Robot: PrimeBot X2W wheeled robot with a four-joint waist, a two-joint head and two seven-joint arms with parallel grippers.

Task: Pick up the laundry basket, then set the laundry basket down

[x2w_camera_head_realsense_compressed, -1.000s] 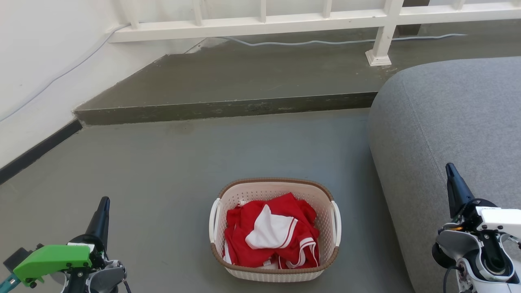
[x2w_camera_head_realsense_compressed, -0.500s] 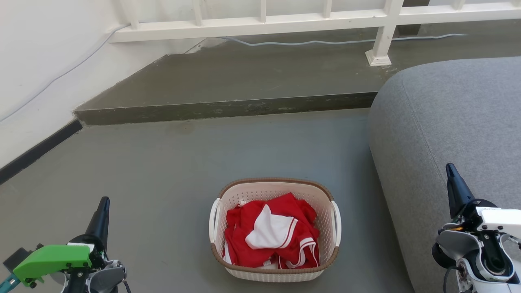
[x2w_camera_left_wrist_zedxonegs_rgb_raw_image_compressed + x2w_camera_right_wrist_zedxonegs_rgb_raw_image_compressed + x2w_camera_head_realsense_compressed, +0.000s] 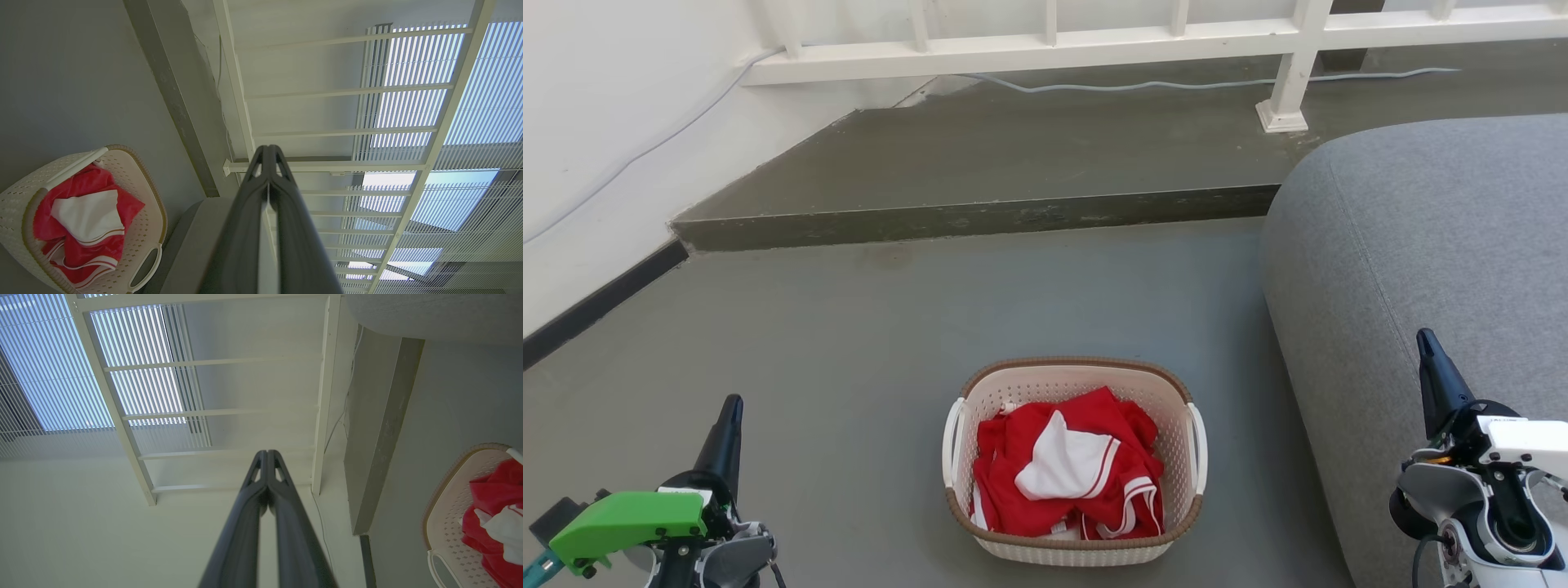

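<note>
The laundry basket [image 3: 1013, 392] stands on the grey floor at the lower middle of the head view, cream-white and perforated with a brown rim and white side handles, holding red and white clothes. It also appears at the lower left of the left wrist view [image 3: 143, 228] and the right edge of the right wrist view [image 3: 445, 514]. My left gripper [image 3: 734, 402] is at the lower left, well apart from the basket, fingers shut and empty [image 3: 268, 149]. My right gripper [image 3: 1423, 336] hangs at the lower right over the sofa edge, fingers shut and empty [image 3: 267, 453].
A grey sofa [image 3: 1421, 245] fills the right side, close beside the basket. A raised concrete step [image 3: 980, 216] runs across behind, with a white railing [image 3: 1045, 49] and a cable [image 3: 1176, 83] on it. A white wall [image 3: 596, 147] with dark skirting is on the left.
</note>
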